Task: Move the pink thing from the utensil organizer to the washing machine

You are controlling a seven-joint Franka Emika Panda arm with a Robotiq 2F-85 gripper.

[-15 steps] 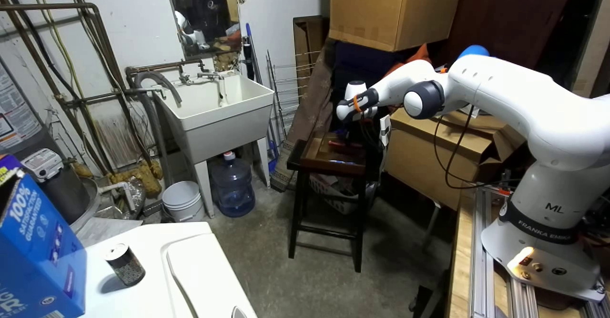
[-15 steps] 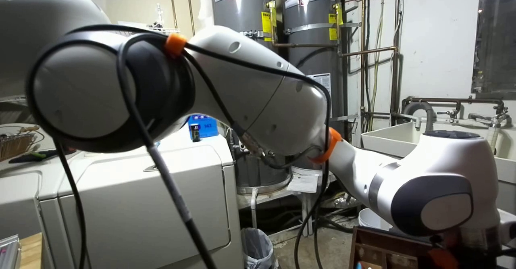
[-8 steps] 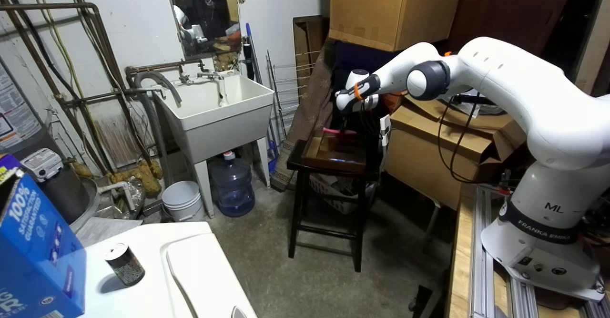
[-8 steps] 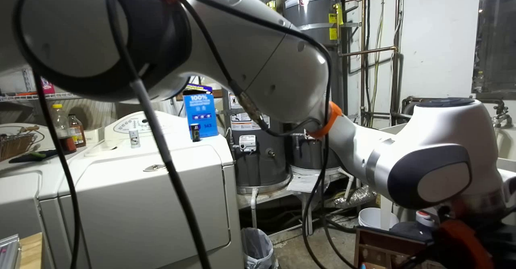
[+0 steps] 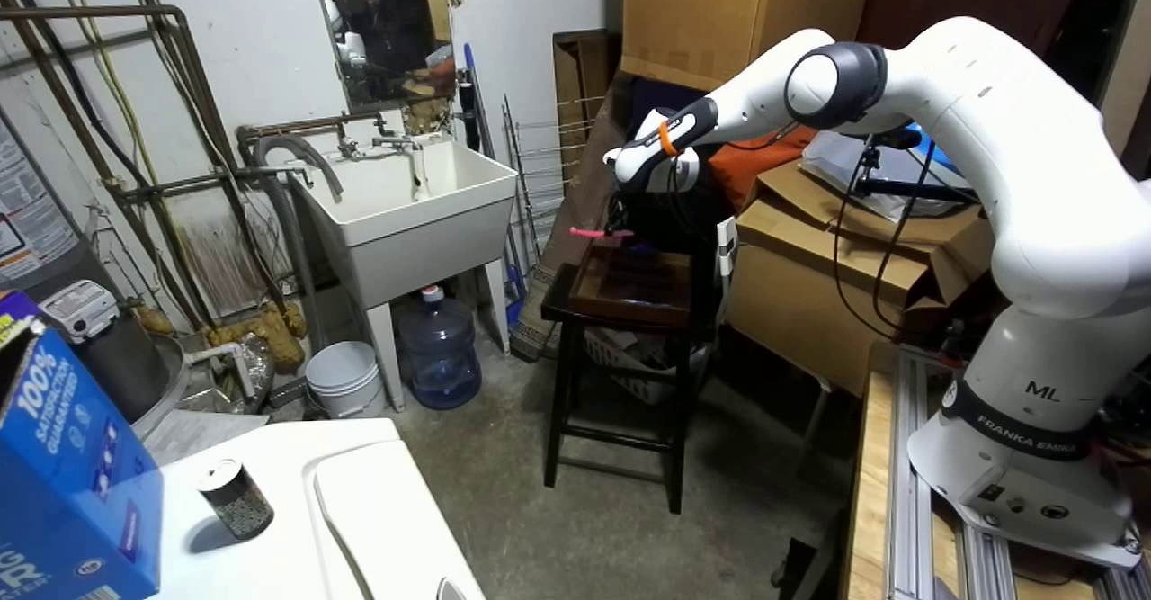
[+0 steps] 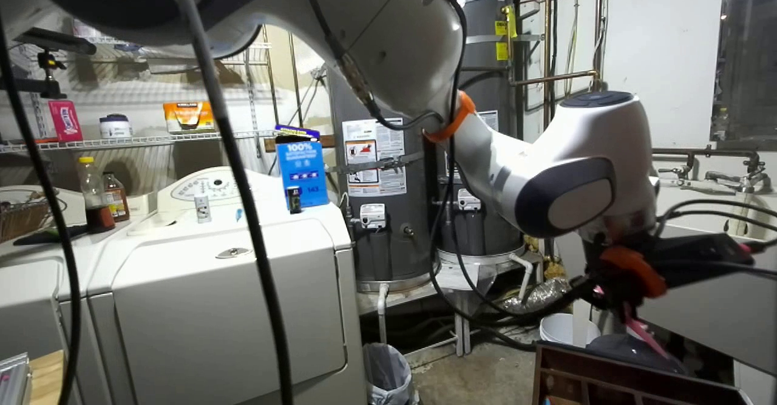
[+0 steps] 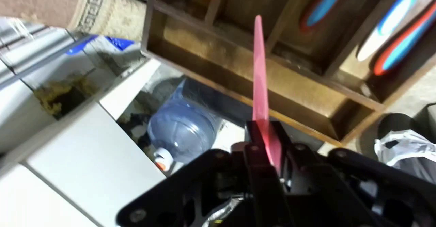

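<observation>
The pink thing (image 5: 586, 233) is long, thin and pointed. My gripper (image 5: 617, 220) is shut on it and holds it in the air above the wooden utensil organizer (image 5: 620, 312). In the wrist view the pink thing (image 7: 260, 77) sticks out from between the fingertips (image 7: 264, 126), and the organizer's rim (image 7: 204, 80) is below. An exterior view also shows the gripper (image 6: 625, 308), the pink thing (image 6: 648, 339) and the organizer (image 6: 607, 365). The white washing machine (image 5: 396, 514) shows its top at the lower left; its front (image 6: 200, 320) shows in an exterior view.
A dark can (image 5: 236, 499) and a blue box (image 5: 81, 474) stand on the washing machine; a white can (image 6: 202, 209) is there too. The organizer rests on a dark stool (image 5: 559, 375). A utility sink (image 5: 432, 227) and cardboard boxes (image 5: 809, 285) flank it. Blue-handled utensils (image 7: 327, 5) lie inside.
The gripper has risen from the organizer, lifting the pink thing out. In both exterior views it has moved up and to the left. The arm's elbow has risen too.
</observation>
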